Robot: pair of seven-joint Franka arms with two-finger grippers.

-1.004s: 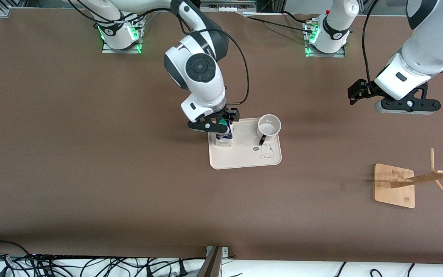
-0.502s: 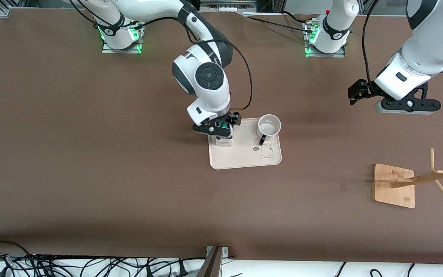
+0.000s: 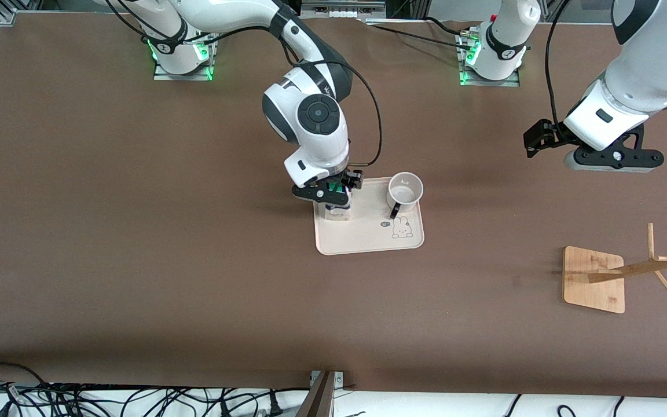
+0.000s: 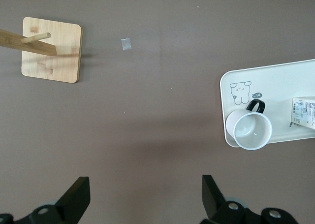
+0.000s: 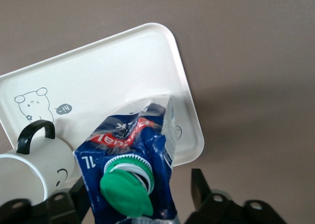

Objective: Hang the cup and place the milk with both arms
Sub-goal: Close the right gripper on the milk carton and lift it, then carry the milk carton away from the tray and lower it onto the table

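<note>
The milk carton [image 3: 337,214] stands on the cream tray [image 3: 368,238] at the corner toward the right arm's end. My right gripper [image 3: 333,195] is low over it. In the right wrist view the carton's blue top [image 5: 133,150] and green cap [image 5: 127,189] sit between my open fingers [image 5: 199,189], with a gap on one side. The white cup [image 3: 405,190] stands upright on the same tray, its black handle toward the front camera; it also shows in the left wrist view [image 4: 252,130]. My left gripper [image 3: 611,158] is open and empty [image 4: 146,194], waiting high over bare table.
A wooden cup rack [image 3: 594,279] with slanted pegs stands near the left arm's end of the table, nearer the front camera than the left gripper. It also shows in the left wrist view [image 4: 51,49]. A rabbit drawing marks the tray beside the cup.
My right gripper has come down around the carton's top, and now hides most of it. The left arm, cup and rack have not moved.
</note>
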